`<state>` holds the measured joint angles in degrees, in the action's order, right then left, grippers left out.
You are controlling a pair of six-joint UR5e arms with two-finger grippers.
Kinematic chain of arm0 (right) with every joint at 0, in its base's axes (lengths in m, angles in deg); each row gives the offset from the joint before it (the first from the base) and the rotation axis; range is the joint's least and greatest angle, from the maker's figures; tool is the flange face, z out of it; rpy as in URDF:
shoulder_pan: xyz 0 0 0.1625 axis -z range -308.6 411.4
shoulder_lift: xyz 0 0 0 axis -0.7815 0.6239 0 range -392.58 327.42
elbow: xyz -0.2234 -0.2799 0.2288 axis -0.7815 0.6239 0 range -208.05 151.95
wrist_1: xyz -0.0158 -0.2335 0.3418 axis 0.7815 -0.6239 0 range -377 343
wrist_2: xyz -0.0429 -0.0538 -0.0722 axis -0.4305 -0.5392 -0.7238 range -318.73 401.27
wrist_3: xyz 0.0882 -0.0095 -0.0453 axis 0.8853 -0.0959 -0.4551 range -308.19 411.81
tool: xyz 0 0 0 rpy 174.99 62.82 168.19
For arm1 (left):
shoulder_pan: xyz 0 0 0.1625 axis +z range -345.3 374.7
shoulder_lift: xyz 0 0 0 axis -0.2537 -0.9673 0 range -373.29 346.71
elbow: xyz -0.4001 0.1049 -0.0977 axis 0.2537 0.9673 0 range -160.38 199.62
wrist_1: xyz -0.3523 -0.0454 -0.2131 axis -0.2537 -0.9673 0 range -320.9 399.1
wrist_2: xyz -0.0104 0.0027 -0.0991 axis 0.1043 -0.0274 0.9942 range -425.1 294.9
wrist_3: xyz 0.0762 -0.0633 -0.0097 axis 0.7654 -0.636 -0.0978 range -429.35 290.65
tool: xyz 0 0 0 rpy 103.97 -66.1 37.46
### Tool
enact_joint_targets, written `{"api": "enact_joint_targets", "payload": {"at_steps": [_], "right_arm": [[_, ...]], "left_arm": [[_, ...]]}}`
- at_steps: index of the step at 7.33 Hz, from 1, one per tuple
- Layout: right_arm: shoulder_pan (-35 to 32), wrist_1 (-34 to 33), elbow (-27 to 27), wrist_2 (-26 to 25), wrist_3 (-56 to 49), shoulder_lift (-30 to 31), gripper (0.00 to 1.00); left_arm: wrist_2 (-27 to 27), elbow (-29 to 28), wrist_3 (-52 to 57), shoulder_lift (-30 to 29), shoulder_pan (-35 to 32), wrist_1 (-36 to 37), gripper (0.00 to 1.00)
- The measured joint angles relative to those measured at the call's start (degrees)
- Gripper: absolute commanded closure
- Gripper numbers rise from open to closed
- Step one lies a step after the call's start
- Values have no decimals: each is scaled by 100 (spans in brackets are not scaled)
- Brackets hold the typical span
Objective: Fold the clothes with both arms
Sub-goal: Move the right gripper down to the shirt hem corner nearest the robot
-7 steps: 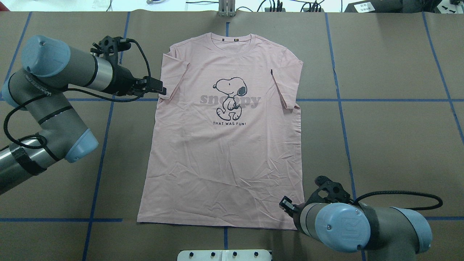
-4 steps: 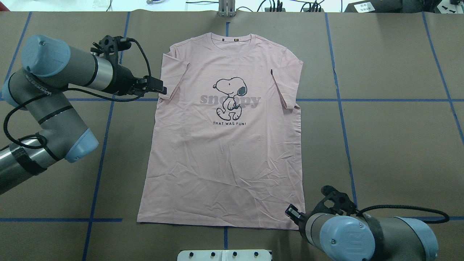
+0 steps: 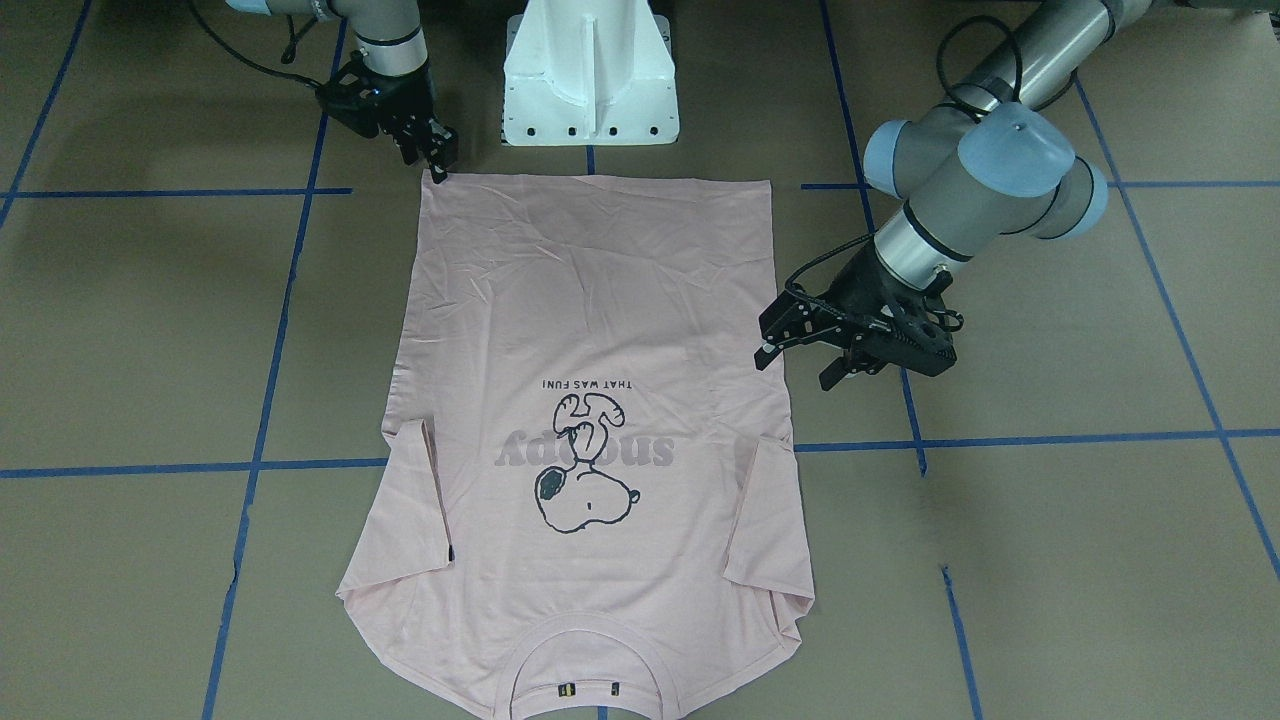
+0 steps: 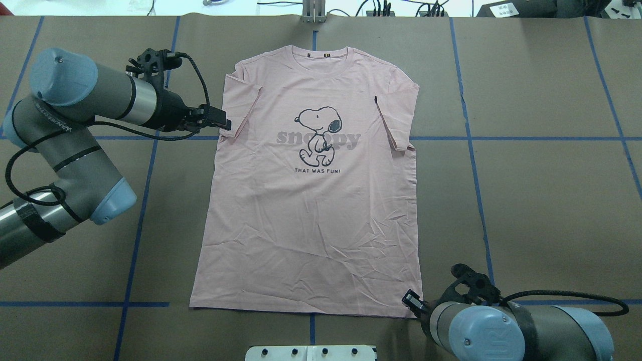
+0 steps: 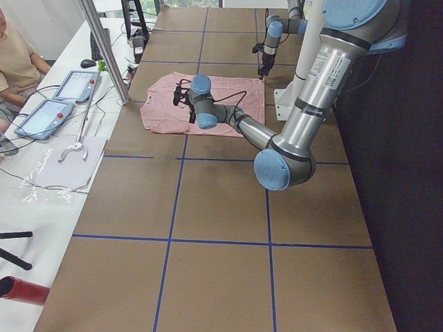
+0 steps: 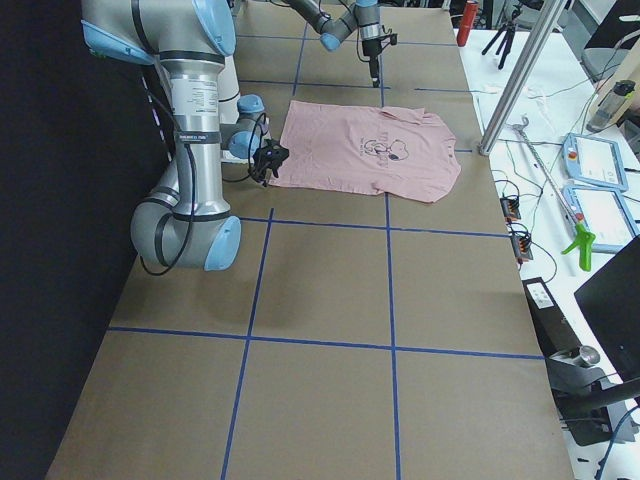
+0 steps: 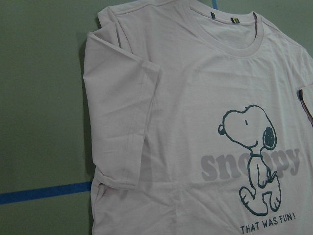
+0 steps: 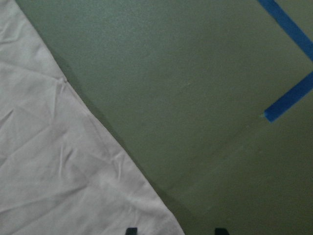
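Since a second ago our right gripper (image 3: 438,165) has drawn back to the hem corner (image 4: 415,312) of the pink T-shirt (image 4: 311,225), which lies flat, print up, on the table (image 4: 526,200). We see its jaws parted. Our left gripper (image 3: 797,365), likewise spread, hangs just beside the sleeve (image 4: 239,108).

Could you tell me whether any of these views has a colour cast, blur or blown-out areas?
Both wrist views tint the brown table green; the right wrist view is also soft, the shirt edge slightly blurred. The overhead view is sharp, but the strip beyond the table is blown out white.
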<state>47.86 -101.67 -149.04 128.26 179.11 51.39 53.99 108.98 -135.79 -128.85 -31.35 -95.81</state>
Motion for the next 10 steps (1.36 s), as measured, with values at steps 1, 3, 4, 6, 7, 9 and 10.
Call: {"api": "enact_joint_targets", "payload": {"at_steps": [1, 3, 4, 6, 7, 9, 10], "right_arm": [[42, -3, 15, -4, 6, -1, 39], [92, -5, 82, -7, 13, -8, 73], [104, -6, 120, -6, 14, -21, 100], [93, -5, 113, 6, 78, -41, 100], [89, 0, 90, 16, 99, -45, 100], [80, 2, 48, 18, 109, -42, 100], [73, 3, 17, 14, 110, -42, 100]], "left_arm": [[0, 1, 0, 1, -1, 0, 8], [5, 22, -2, 4, -1, 0, 8], [6, 47, -5, 6, -1, 0, 8], [1, 82, -8, 12, -6, 0, 8], [0, 89, -9, 17, -8, 0, 8], [0, 96, -13, 22, -10, 0, 8], [2, 125, -70, 24, -10, 4, 8]]}}
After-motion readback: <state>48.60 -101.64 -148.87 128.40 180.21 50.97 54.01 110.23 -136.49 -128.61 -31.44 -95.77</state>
